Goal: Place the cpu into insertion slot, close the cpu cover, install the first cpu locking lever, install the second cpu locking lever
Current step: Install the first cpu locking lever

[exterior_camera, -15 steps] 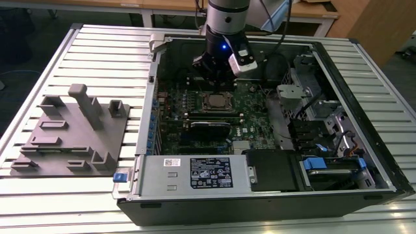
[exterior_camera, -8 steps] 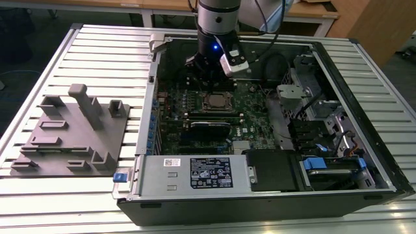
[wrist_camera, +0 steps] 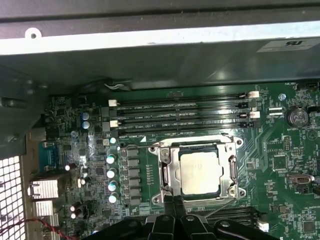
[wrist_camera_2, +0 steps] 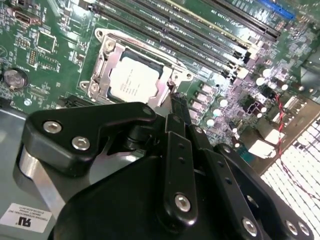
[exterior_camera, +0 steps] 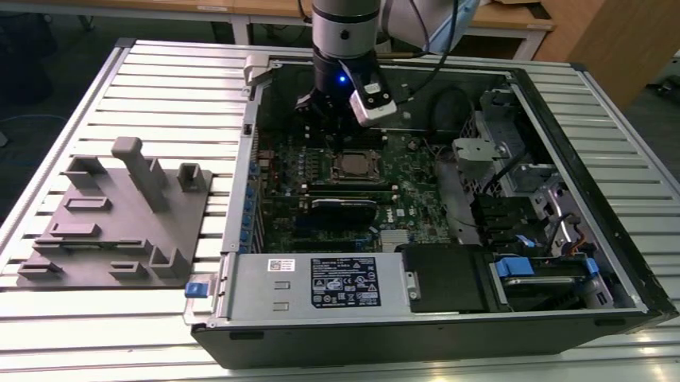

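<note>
Fingers are pressed together with nothing visible between them. Their tips are down at the nearest edge of the slot, either touching it or just above; I cannot tell which. Just beyond the tips the cover lies flat, and through its window shows the cpu, seated square in the slot. Judging by this, the first two steps are done.

On the far side of the cover a thin lever lies level along the edge. It seems to be down, though whether it is hooked is too small to tell. The side under the fingers is hidden by them, so I cannot tell how the other lever stands; that one looks to be the work in hand.

Farther off run the memory slots, and past them the case wall.
</note>
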You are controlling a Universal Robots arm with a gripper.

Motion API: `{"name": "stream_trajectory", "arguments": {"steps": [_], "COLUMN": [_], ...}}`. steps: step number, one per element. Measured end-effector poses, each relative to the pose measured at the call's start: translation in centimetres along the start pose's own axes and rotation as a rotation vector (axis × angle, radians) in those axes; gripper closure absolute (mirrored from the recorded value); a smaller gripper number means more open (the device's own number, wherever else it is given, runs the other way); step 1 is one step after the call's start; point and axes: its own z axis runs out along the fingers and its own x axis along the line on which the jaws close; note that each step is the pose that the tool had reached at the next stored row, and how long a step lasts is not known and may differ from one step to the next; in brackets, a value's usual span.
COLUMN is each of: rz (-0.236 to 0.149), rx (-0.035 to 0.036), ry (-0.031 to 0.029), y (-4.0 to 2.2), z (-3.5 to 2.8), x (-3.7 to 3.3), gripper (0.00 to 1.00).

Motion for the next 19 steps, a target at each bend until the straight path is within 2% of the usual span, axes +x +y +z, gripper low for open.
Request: {"name": "stream_trajectory", "arguments": {"steps": [1, 4, 5, 11, 12, 14, 15, 19], "rz": [0.0, 0.001, 0.002, 0.002, 0.002, 0.002, 0.002, 0.002], "rx": [-0.0044, -0.0355, -0.0406, -0.042, -0.0417, -0.0406, -0.0403, -0.0404], "ry": [0.0004, 0.0028, 0.0033, 0.0042, 0.0064, 0.0203, 0.0222, 0.0224], "y": [-0.01, 0.0, -0.01, -0.01, -0.01, -0.01, -0.01, -0.01], "z": [0.0, 0.0, 0.0, 0.0, 0.0, 0.01, 0.0, 0.0], "x": [0.0, 0.0, 0.01, 0.01, 0.01, 0.01, 0.02, 0.01], "gripper": [0.89, 0.89, 0.89, 0.89, 0.89, 0.89, 0.89, 0.89]}}
